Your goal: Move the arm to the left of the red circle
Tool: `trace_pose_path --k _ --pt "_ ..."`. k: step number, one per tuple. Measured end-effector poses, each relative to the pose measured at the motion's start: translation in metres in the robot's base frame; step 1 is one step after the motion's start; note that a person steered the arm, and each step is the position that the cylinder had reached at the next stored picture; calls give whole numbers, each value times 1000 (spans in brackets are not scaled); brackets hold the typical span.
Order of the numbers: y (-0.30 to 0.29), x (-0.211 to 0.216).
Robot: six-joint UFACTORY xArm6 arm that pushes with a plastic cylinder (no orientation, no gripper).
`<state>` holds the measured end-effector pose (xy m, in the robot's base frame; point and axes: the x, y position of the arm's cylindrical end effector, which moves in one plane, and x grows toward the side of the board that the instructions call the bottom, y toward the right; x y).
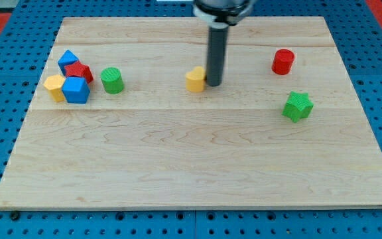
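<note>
Main risk from here, as I judge it: my tip (214,84) sits touching or just beside a yellow heart-shaped block (195,79) on its view-right side, so any drift toward the view's left would shove that block w/o meaning to. Second risk: heading for the red circle (283,62) too directly and overshooting, which would knock it toward the view's right instead of stopping on its left. The green star-ish block (298,106), below the circle, is near enough to get clipped if the path sags toward the view's bottom. No fingers on this rig, just the rod, so nothing apart or clamped to tell. Red circle: short upright cylinder, bright red, standing alone on the bench (191,166) in the upper right of the view, well apart from the tip, bare wood between them. Far-left cluster, i.e. two blue blocks (75,89), a red block (78,71), a yellow one (55,86), a green cylinder (112,80), is well apart from the route.
</note>
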<state>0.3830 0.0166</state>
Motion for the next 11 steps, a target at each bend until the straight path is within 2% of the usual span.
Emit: trace_pose_path --k 1,2,3,4,5,6,7,8,11 --pt "-91 -5" --pt "-132 -16" --pt "-101 -35" --pt "-155 -39" --pt "-184 -39" --pt "-140 -39" --pt "-56 -39" --pt "-10 -37" --pt "37 -37"
